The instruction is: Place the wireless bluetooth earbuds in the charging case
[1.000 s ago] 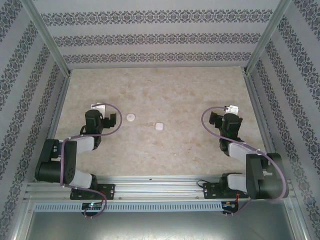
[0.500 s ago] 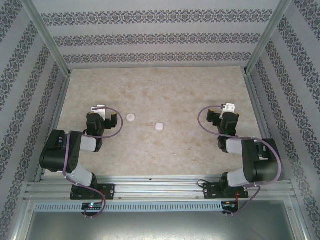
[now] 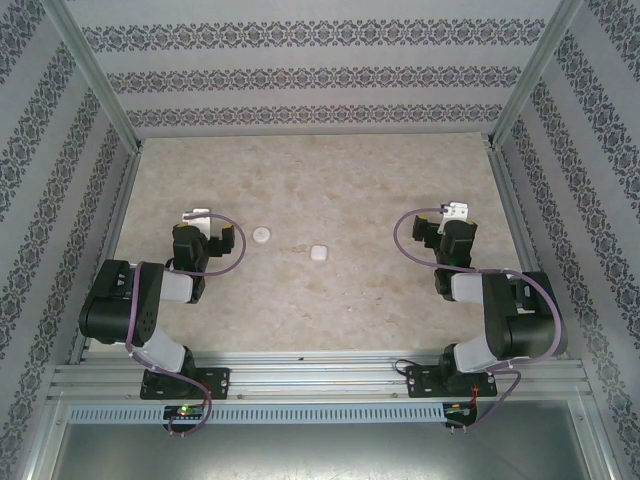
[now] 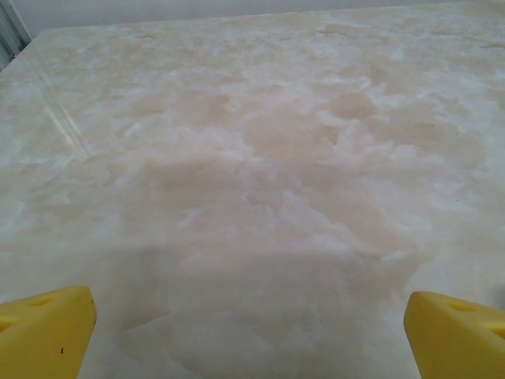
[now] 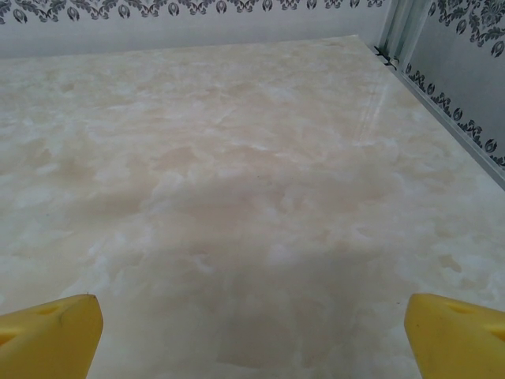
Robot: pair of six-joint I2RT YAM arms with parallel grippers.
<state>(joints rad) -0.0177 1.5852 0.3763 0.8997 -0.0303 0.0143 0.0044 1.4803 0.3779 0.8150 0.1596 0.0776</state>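
Observation:
Two white cases lie on the marble table [image 3: 330,180]: a round case [image 3: 262,235] and a rounded-square case [image 3: 319,253], both closed as far as I can tell. Which one is the charging case I cannot tell. The wireless bluetooth earbuds are out of view. My left gripper [image 3: 197,216] sits low, left of the round case and well apart from it. In the left wrist view that gripper [image 4: 251,335] is open over bare table, its yellow fingertips [image 4: 47,328] far apart. My right gripper [image 3: 457,212], at the right side, is open too [image 5: 252,335], with nothing between its fingertips [image 5: 454,335].
Patterned walls and metal corner posts [image 3: 515,90] close in the table at the back and both sides. The right wall [image 5: 465,103] stands near my right gripper. An aluminium rail [image 3: 320,375] carries both arm bases at the near edge.
Each gripper has shifted slightly. Both cases lie where they were.

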